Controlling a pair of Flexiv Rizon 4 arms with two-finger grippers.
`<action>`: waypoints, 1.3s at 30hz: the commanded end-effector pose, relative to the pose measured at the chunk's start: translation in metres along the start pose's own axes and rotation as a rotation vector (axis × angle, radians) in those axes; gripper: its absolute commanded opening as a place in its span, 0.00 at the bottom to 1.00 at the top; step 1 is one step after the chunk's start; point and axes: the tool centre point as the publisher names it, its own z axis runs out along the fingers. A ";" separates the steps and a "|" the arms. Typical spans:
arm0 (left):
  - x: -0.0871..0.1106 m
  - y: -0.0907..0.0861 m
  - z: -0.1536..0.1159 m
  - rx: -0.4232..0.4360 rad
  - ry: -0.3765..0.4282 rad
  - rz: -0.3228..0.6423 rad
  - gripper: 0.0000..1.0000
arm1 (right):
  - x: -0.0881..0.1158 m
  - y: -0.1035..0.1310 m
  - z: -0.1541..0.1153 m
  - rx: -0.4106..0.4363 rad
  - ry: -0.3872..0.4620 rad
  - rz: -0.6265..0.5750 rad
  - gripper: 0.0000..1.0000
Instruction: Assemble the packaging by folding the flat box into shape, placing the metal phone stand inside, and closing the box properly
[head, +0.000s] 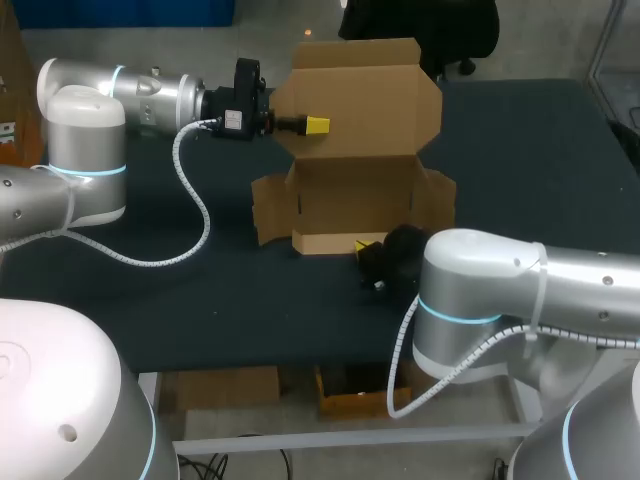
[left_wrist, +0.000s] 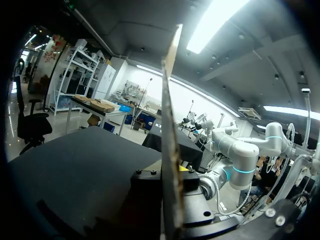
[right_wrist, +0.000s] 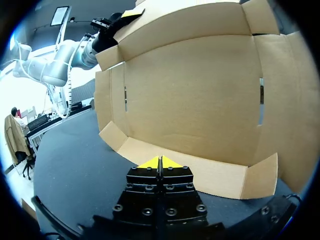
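1. The left gripper (head: 312, 125) is clamped on the upright lid panel (head: 370, 95) of the box (head: 360, 185). One yellow tip shows on the panel's inner face, and in the left wrist view the cardboard runs edge-on between the fingers.
2. The right gripper (right_wrist: 160, 162) has its tips pressed fully together and holds nothing. It sits low, just in front of the box's front wall (right_wrist: 200, 172).
3. The box stands half-formed, resting on the dark table (head: 530, 170). Its back and lid panel are raised, its front wall is low, and a side flap (head: 270, 208) splays outward at each end.
4. The metal phone stand shows in no view, so where it lies cannot be told.
5. The step in hand looks like shaping the walls. Done well, the left grip would anchor the lid while the right's closed tips push the front wall up along its crease — low and square, so the box neither slides nor skews.
6. A pinch this high on a thin panel could bend it if the box is tugged.
7. Working room is tight in front of the box, where the right gripper sits near the cardboard. To the box's left, the left arm's white cable (head: 195, 215) loops across the table — worth avoiding.
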 end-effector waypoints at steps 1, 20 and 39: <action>-0.001 0.000 0.000 -0.001 0.005 0.000 0.00 | -0.001 -0.004 0.002 0.005 -0.008 -0.003 0.00; -0.001 0.000 0.000 -0.001 0.005 0.000 0.00 | -0.006 -0.012 0.012 0.028 -0.002 0.021 0.00; 0.011 0.015 0.001 -0.005 0.017 -0.012 0.00 | -0.006 -0.013 0.013 0.029 0.004 0.022 0.00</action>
